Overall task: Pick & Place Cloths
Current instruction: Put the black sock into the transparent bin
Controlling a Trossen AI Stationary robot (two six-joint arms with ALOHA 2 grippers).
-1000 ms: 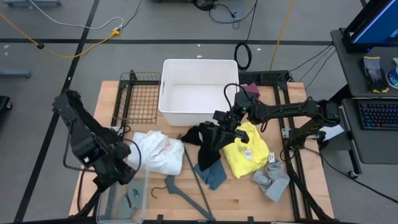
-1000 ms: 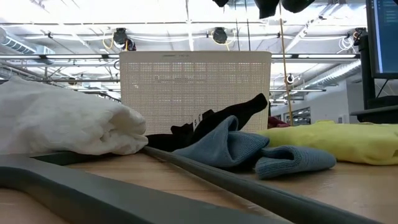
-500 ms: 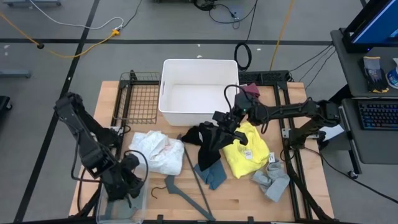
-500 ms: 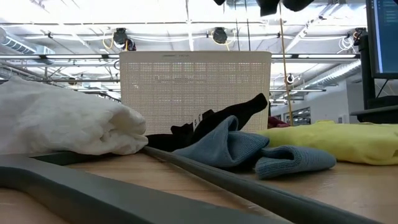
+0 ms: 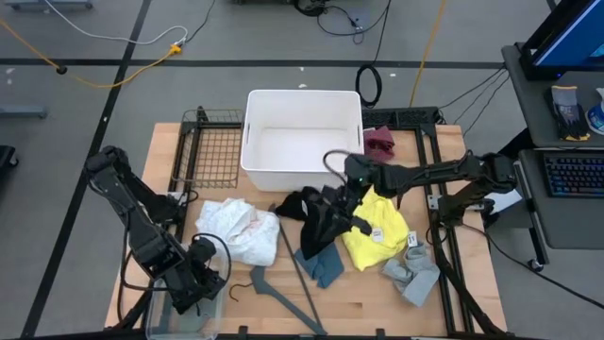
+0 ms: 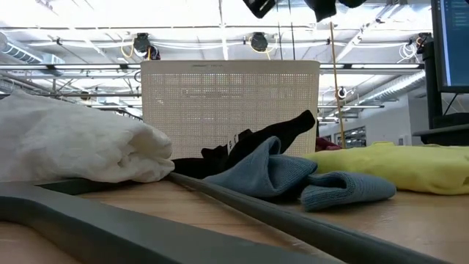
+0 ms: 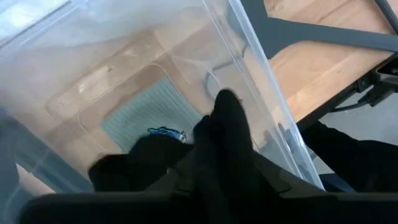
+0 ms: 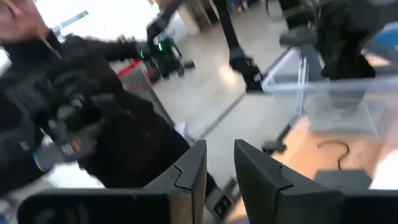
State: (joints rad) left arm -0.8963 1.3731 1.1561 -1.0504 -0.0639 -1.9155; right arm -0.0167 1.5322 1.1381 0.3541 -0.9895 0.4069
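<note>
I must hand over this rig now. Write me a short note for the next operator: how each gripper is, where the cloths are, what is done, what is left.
Left gripper: at the near left corner, inside a clear plastic bin; open or shut cannot be told.
Right gripper: above the black cloth at mid-table; a grip cannot be confirmed.
Cloths: white cloth left of centre, teal-blue cloth below the black one, yellow cloth to its right, grey cloth near the right edge, maroon cloth beside the white basket, grey-green cloth in the clear bin.
Done: the white basket holds no cloth.
Left: all seven cloths.
</note>
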